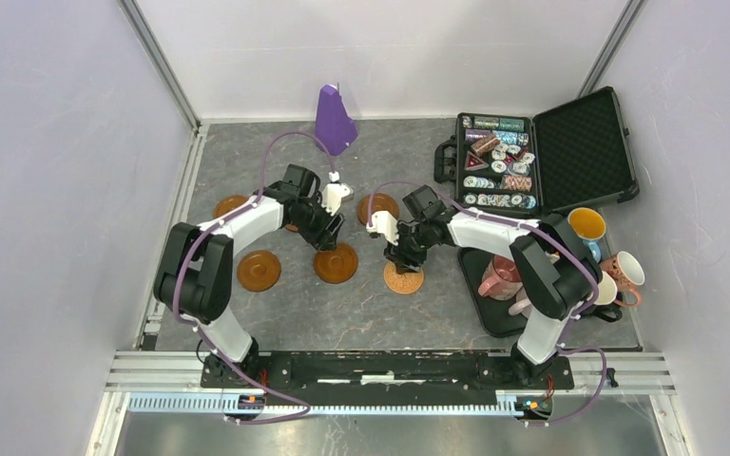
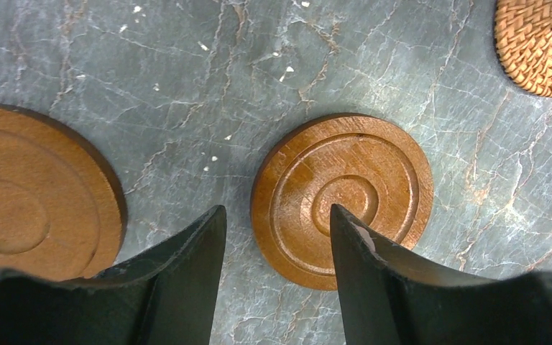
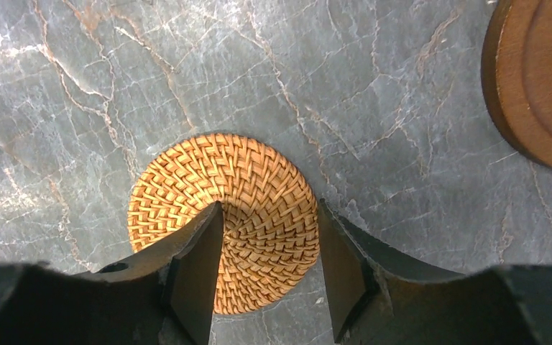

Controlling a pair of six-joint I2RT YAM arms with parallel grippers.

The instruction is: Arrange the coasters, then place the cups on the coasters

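Six coasters show from above: ringed brown ones (image 1: 232, 204) (image 1: 259, 271) (image 1: 336, 263) (image 1: 377, 207) and a woven orange one (image 1: 403, 277). My left gripper (image 1: 328, 244) (image 2: 277, 223) stands open over a ringed coaster (image 2: 341, 198); one finger covers its centre, the other is on the table left of its rim. My right gripper (image 1: 401, 256) (image 3: 269, 223) is half open on the woven coaster (image 3: 187, 180), which lies flat; one finger presses its middle, the other its right rim. The cups, among them a blue one with yellow inside (image 1: 586, 224) and a pink one (image 1: 500, 278), crowd the right side.
The cups sit on and beside a black tray (image 1: 480, 318) next to the right arm. An open black case (image 1: 589, 142) of poker chips lies at the back right. A purple cone-shaped object (image 1: 335, 119) stands at the back centre. Grey walls close in both sides.
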